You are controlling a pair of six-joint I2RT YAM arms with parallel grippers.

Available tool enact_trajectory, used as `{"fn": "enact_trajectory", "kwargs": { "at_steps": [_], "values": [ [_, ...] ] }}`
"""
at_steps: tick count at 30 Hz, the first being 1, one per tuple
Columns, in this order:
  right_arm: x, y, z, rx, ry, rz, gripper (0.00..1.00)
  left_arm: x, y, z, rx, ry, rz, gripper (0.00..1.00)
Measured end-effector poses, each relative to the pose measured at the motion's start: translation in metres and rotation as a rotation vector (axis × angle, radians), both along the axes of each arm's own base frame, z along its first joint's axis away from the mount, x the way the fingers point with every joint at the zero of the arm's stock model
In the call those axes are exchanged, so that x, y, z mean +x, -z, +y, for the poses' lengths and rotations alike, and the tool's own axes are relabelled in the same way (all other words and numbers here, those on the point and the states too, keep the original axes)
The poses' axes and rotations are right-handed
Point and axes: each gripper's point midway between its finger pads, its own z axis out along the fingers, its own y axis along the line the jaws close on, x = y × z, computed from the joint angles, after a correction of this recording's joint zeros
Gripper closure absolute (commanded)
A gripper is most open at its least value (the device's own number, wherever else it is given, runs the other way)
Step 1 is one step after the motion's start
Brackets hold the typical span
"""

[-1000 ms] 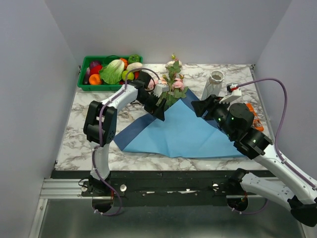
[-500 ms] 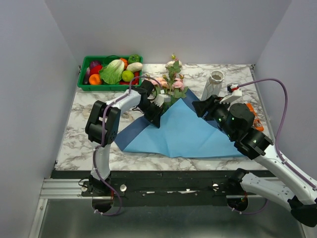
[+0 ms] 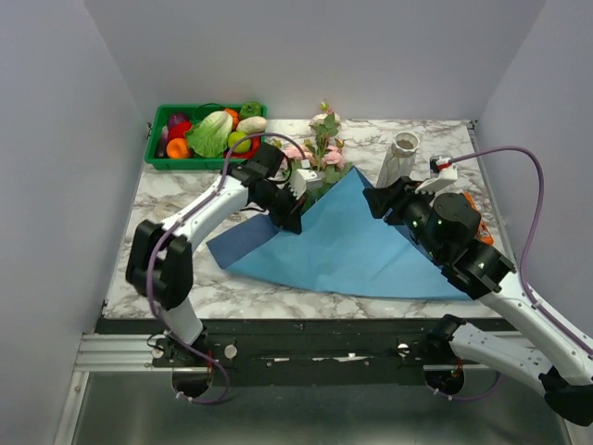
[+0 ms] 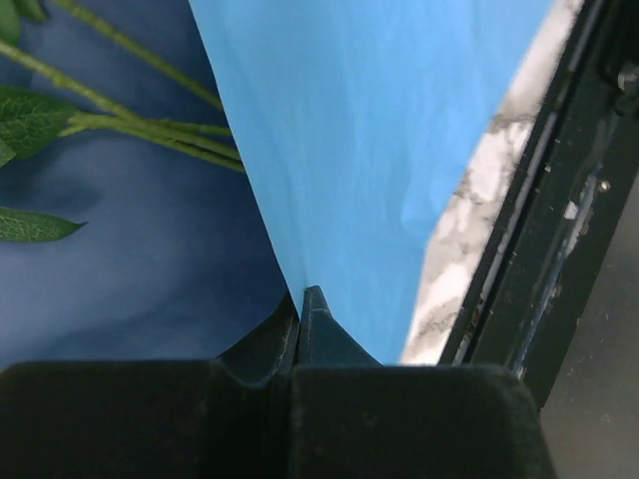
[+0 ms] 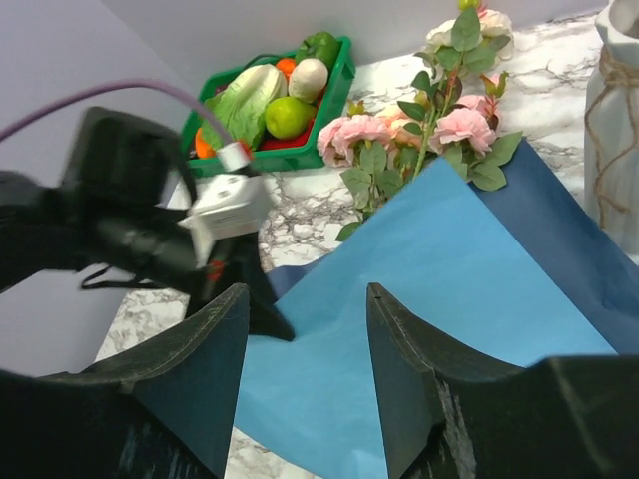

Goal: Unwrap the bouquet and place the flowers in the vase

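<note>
Left gripper: clenched on an edge of the blue paper sheet, with that fold lifted off the table.
Right gripper: fingers spread with nothing between them, poised over the sheet's right side, apparently not touching it.
Flowers: lying at the sheet's far corner, stems on the darker paper, blooms toward the back of the table.
Vase: upright, just right of the blooms.
Green crate: far left corner, holding toy vegetables.

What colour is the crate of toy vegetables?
Green; the crate shows best in the top external view.
</note>
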Motion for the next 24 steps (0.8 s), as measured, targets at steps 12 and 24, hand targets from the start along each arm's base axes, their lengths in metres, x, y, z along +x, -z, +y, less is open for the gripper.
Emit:
{"fn": "enact_trajectory", "kwargs": {
  "at_steps": [12,24],
  "values": [
    [0.013,-0.030,-0.009,-0.060,0.065,-0.042,0.42,-0.115,-0.060,0.009,-0.165,0.474,-0.316,0.90],
    [-0.008,0.077,0.039,-0.147,-0.121,0.198,0.53,-0.168,-0.049,0.045,-0.158,0.812,-0.364,0.50]
  ]
}}
